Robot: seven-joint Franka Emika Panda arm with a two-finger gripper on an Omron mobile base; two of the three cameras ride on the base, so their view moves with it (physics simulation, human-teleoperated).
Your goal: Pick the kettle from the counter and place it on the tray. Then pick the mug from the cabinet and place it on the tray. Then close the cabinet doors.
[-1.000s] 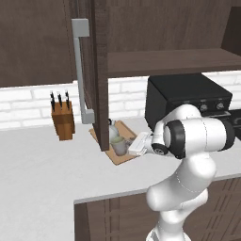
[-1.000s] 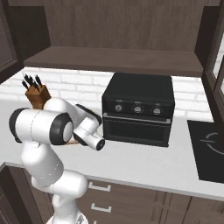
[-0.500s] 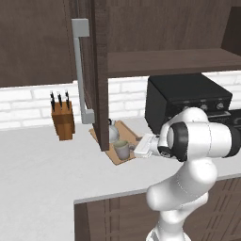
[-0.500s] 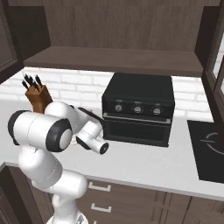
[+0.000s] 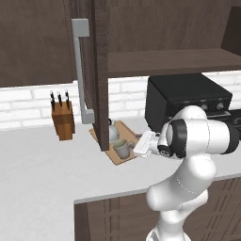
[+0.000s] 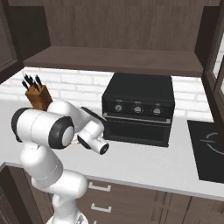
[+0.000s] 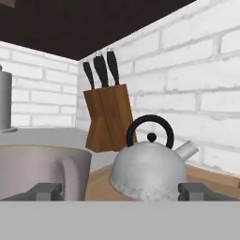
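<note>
The counter (image 5: 42, 164) runs broad and pale across the left base view, its near edge dropping to dark wooden fronts. Above it hangs the cabinet (image 5: 155, 28), inner shelf bare of things, with one of the cabinet doors (image 5: 100, 70) swung out edge-on toward the camera; its long grey bar handle (image 5: 81, 70) runs down its left side. A black oven (image 6: 139, 109) sits on the counter against the white brick back wall (image 6: 87, 89), toward the right end.

The tray (image 5: 123, 141) lies flat on the counter just left of the oven, partly behind the open door's lower edge, one short side toward the back wall. Both task things stand on it — the kettle (image 5: 113, 132) at the tray's back part, the mug (image 5: 121, 148) at its front edge, just beside each other. In the hand view the kettle (image 7: 149, 171) sits upright with its black arched handle up and spout to the right, and the mug (image 7: 42, 171) is large at the left, its side handle turned toward the gripper. A wooden knife block (image 5: 63, 120) stands near the back wall, well left of the tray.

The gripper (image 5: 140, 144) hangs level at the tray's right edge, beside the mug, its jaws spread wide and holding nothing — the finger tips (image 7: 47, 191) stand apart on either side of the hand view.
</note>
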